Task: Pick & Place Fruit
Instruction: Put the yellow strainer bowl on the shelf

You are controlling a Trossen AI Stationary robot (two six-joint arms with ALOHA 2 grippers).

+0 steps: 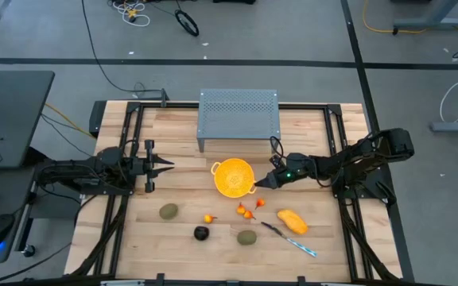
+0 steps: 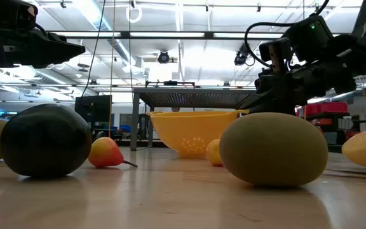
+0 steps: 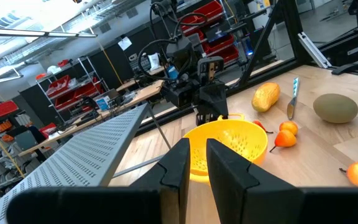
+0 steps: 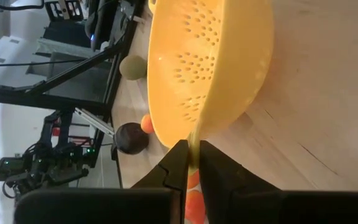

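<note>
Nothing placed yet: colander (image 1: 234, 175) looks empty. All fruit on the counter (image 1: 177, 135) near the colander: oblong (image 1: 292, 221), two green ovals (image 1: 169, 211), black ball (image 1: 201, 233), small orange bits (image 1: 246, 210). Right pincer (image 1: 262, 183) pinching the colander handle; left pincer (image 1: 168, 165) idle w/ fingers nearly together, well apart from colander.

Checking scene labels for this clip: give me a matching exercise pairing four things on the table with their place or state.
Things:
1. colander
2. knife
3. black ball fruit
4. left gripper

Places or states:
A. hovering away from all the fruit
B. lying beside the yellow-orange oblong fruit
C. handle pinched by the right gripper
D. between the two olive-green ovals, near the table's front edge

Pairs: 1-C, 2-B, 3-D, 4-A
</note>
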